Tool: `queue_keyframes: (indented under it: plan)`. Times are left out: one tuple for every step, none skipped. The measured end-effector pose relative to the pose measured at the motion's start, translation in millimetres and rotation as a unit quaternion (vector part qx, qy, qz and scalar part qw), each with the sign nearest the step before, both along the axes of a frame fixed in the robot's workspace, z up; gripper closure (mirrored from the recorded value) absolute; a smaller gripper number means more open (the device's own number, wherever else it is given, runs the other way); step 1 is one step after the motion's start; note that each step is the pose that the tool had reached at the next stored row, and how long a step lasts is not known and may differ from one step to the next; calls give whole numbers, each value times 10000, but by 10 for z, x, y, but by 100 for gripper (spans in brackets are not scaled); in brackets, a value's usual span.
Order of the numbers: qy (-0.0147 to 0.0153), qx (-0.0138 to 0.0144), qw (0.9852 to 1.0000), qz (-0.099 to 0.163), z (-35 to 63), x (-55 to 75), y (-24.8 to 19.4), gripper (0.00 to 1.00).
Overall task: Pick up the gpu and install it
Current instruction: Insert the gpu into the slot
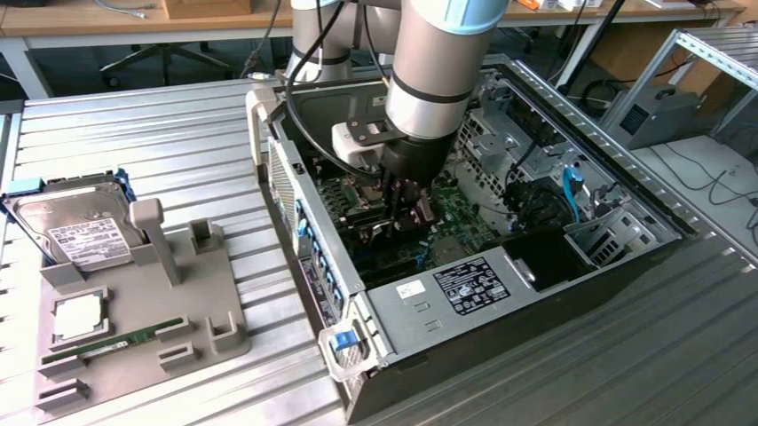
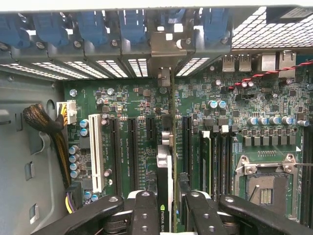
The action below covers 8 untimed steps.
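My claw (image 2: 167, 196) grips the gpu (image 2: 165, 169) edge-on inside the open computer case (image 1: 391, 377). At nine o'clock in the exterior view, a tray (image 1: 208, 306) holds a hard drive (image 1: 77, 226).

silver-grey tubular arm (image 1: 429, 71), pale blue joint cap (image 1: 474, 13), black cable (image 1: 289, 115), black screw-studded claw (image 2: 171, 213)

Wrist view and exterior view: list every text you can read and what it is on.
"NVIDIA QUA", cut off: on the gpu, held in the gripper.
Motherboard print: too small to read.
Power supply label, case sticker, hard drive label: too small to read.
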State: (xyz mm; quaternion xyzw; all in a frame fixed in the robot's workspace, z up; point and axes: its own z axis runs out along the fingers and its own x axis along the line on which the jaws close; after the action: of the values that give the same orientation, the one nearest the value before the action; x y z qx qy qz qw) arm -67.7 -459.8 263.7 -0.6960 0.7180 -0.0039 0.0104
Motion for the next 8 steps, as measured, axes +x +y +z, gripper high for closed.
queue_keyframes:
  plan:
    - [1,-1,10000,-1,-1,0,0,73]
    - [0,-1,10000,-1,-4,0,0,73]
    - [0,-1,10000,-2,-5,0,0,73]
    - [0,0,10000,-3,-5,0,0,73]
    - [0,0,10000,-3,-6,-1,0,73]
    - [0,0,10000,-3,-6,-1,0,73]
    - [0,0,10000,-3,-6,0,0,73]
    - [0,0,10000,-3,-6,-1,0,73]
